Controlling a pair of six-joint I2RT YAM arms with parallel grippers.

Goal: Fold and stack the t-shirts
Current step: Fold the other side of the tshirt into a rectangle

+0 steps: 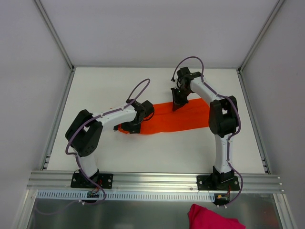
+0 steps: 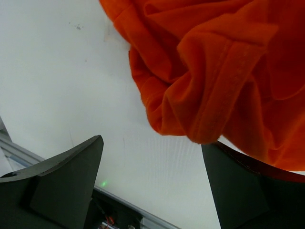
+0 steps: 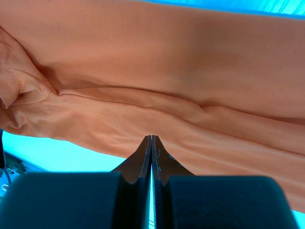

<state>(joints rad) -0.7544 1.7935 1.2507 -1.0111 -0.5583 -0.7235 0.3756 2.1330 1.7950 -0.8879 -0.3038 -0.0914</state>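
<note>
An orange t-shirt [image 1: 176,118] lies as a long crumpled band across the middle of the white table [image 1: 143,152]. My left gripper [image 1: 135,125] is at its left end, open. In the left wrist view a bunched hem of the t-shirt [image 2: 214,81] hangs just beyond the left gripper [image 2: 152,160] and drapes onto the right finger [image 2: 248,186]; nothing lies between the fingers. My right gripper [image 1: 177,103] sits at the shirt's far edge, shut. Its closed tips [image 3: 151,139] rest against the t-shirt [image 3: 157,62]; no pinched cloth shows.
A magenta cloth [image 1: 213,218] lies below the aluminium rail [image 1: 152,181] at the near edge. Frame posts and grey walls border the table on the left, right and far sides.
</note>
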